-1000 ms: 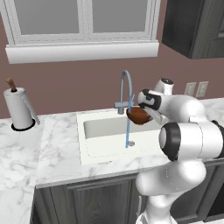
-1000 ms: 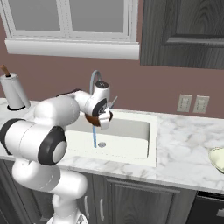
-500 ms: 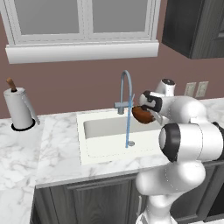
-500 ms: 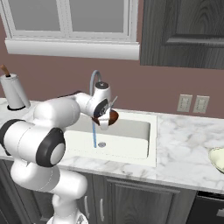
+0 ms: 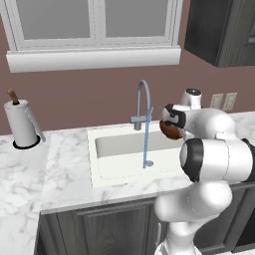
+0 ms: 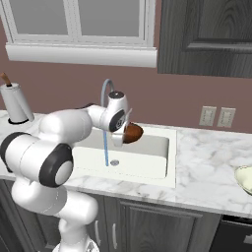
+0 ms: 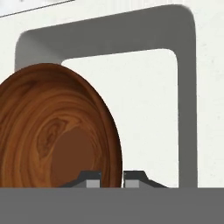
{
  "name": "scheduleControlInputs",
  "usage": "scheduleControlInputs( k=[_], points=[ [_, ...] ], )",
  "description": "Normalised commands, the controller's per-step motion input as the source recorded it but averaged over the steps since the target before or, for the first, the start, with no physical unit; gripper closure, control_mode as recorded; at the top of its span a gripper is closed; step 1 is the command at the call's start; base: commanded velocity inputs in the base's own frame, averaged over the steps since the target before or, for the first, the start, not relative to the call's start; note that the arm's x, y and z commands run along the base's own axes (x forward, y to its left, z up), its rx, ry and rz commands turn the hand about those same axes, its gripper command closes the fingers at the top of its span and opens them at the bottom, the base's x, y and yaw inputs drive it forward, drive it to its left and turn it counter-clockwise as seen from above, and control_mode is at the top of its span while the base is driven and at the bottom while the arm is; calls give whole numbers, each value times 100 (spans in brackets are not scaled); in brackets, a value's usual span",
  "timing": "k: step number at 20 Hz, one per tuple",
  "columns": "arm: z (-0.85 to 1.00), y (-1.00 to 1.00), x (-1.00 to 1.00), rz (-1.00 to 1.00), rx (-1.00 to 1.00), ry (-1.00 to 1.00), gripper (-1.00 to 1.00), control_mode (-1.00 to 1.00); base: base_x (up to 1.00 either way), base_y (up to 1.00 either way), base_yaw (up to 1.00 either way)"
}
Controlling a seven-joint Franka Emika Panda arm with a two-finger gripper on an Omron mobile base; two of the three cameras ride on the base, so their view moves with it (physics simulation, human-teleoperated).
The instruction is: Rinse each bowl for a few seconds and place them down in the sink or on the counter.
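Note:
A glossy reddish-brown bowl (image 5: 172,132) (image 6: 133,133) hangs on edge over the right part of the sink (image 5: 117,175) (image 6: 147,166). My gripper (image 5: 168,127) (image 6: 124,134) (image 7: 112,180) is shut on its rim. In the hand view the bowl (image 7: 57,131) stands tilted on its side, its wood-grain hollow facing the camera, with the off-white sink floor (image 7: 144,100) behind it. A thin blue stream of water (image 5: 146,144) (image 6: 106,150) runs from the grey gooseneck faucet (image 5: 144,99) (image 6: 106,88) to the drain. The bowl is clear of the stream, to its right.
White marble counter (image 5: 64,169) (image 6: 211,167) runs along both sides of the sink. A paper towel holder (image 5: 20,127) (image 6: 15,103) stands at the far left. A pale dish (image 6: 244,178) lies at the right edge of the counter. Wall outlets and a window sill sit behind.
The gripper has carried the bowl to the right, away from the water stream, and it now hangs over the sink's right side. The water keeps running.

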Motion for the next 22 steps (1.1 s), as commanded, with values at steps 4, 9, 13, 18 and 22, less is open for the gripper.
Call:
scheduleControlInputs(
  k=[4,9,13,18,22],
  points=[
    [8,-30,0,-26,0,3,100,-100,0,0,0],
    [10,-30,0,-26,0,2,100,-100,0,0,0],
    [10,-22,0,-19,-1,0,100,-100,0,0,0],
    [6,-24,0,-18,-3,0,100,-100,0,0,0],
    [3,-21,0,-19,-4,0,100,-100,0,0,0]
  ],
)
